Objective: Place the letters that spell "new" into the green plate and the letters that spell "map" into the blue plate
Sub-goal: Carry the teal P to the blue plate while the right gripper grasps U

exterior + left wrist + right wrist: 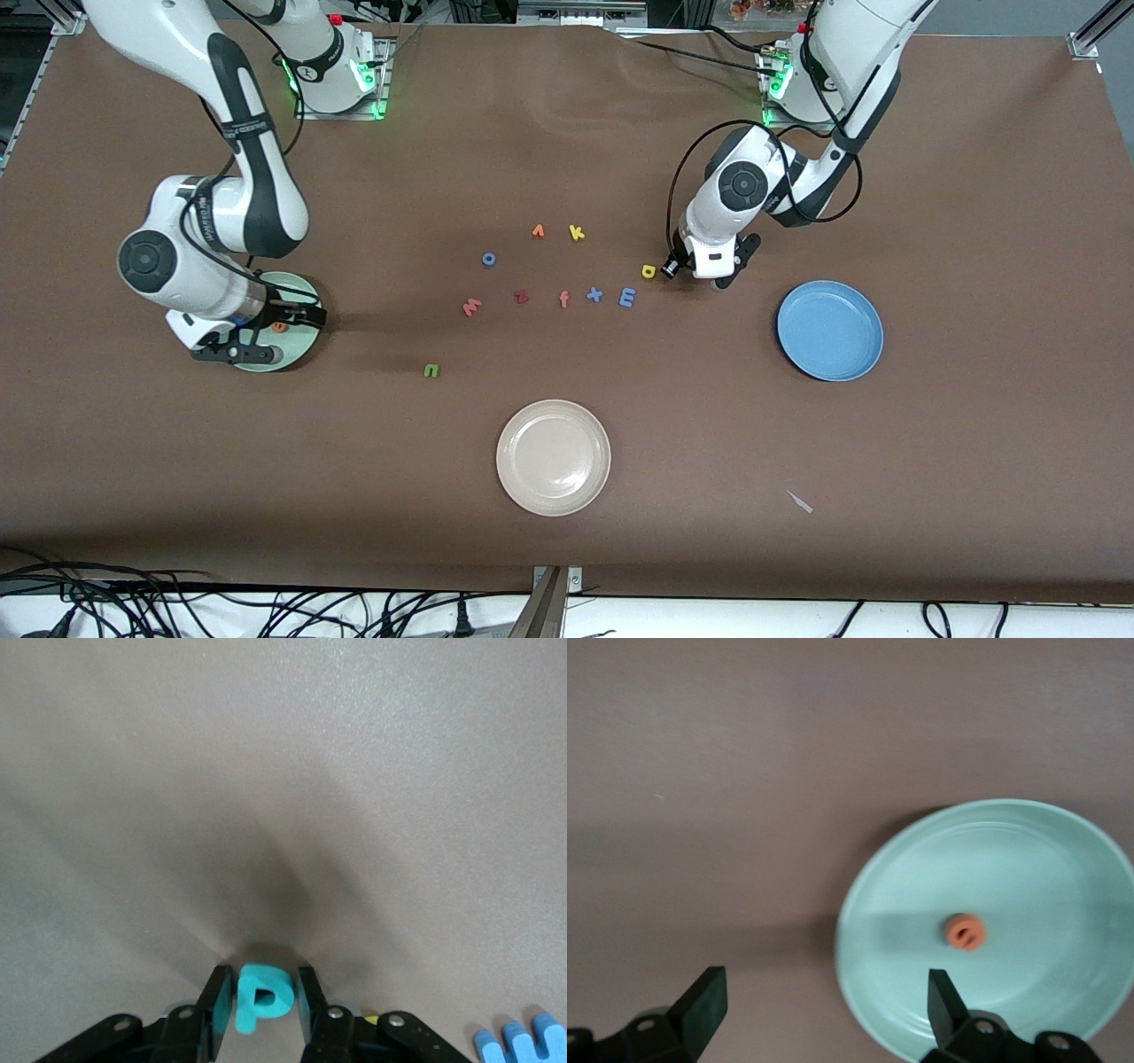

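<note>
Left gripper [263,1014] is down at the table with its fingers [215,1001] pinching the teal p [262,997], which rests on the brown table [974,177] beside the yellow a [648,270] and the light blue m [627,297]. Right gripper [824,1010] hangs over the green plate [297,285] with its fingers [704,1010] spread wide and nothing between them; the orange e [966,932] lies inside that plate, apart from the rim.

The green n [431,370] sits on bare table, nearer the front camera than the other loose letters. The salmon w [471,307] lies in a row with the dark red z [521,297], the salmon f [563,299], the blue x [594,294] and the m. Farther from the camera lie a blue o [488,259], an orange letter [538,231] and the yellow k [577,232].

The blue plate [830,330] stands toward the left arm's end, with no letters in it. A cream plate [554,457] sits nearest the camera
</note>
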